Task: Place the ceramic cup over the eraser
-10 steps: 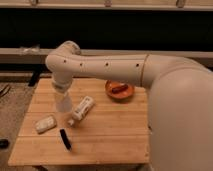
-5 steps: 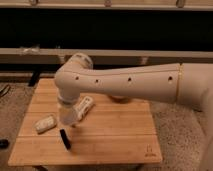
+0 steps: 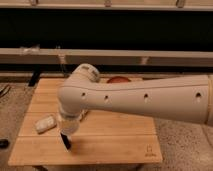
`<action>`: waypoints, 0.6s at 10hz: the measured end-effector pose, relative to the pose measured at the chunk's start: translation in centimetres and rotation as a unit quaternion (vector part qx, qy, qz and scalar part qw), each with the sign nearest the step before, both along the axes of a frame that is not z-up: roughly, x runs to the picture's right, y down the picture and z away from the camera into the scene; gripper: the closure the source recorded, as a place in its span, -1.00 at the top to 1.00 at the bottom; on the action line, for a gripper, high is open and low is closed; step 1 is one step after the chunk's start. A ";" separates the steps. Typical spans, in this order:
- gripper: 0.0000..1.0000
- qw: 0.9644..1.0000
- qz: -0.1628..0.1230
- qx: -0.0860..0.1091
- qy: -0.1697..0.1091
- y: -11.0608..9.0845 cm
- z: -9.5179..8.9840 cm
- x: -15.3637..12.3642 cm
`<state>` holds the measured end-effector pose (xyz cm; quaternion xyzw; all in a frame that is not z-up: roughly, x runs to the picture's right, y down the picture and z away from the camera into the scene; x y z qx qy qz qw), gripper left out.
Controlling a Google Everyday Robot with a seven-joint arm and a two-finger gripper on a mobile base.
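Gripper (image 3: 68,119), jaws clenched on the ceramic cup (image 3: 68,128), has moved closer over the eraser (image 3: 66,143).

light slatted wooden tabletop (image 3: 115,145): small dark mark at front-right corner | pale whitish rectangular block (image 3: 45,123): lying flat near left edge | orange round bowl (image 3: 118,79): far side, mostly hidden | hand (image 3: 67,128): well above front-left tabletop

Wooden table (image 3: 115,137) is occupied by pale block (image 3: 45,123), eraser (image 3: 65,142) and orange bowl (image 3: 118,79); gripper (image 3: 68,126) is held well above eraser.
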<state>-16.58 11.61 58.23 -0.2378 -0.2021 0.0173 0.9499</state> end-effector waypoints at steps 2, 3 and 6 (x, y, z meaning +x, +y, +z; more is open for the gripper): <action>-1.00 1.000 -0.019 0.001 -0.008 1.5 -0.7 0.0; -1.00 1.000 -0.029 0.001 -0.010 2.2 -0.8 -0.1; -1.00 0.998 -0.054 -0.009 -0.012 3.7 -0.4 -0.9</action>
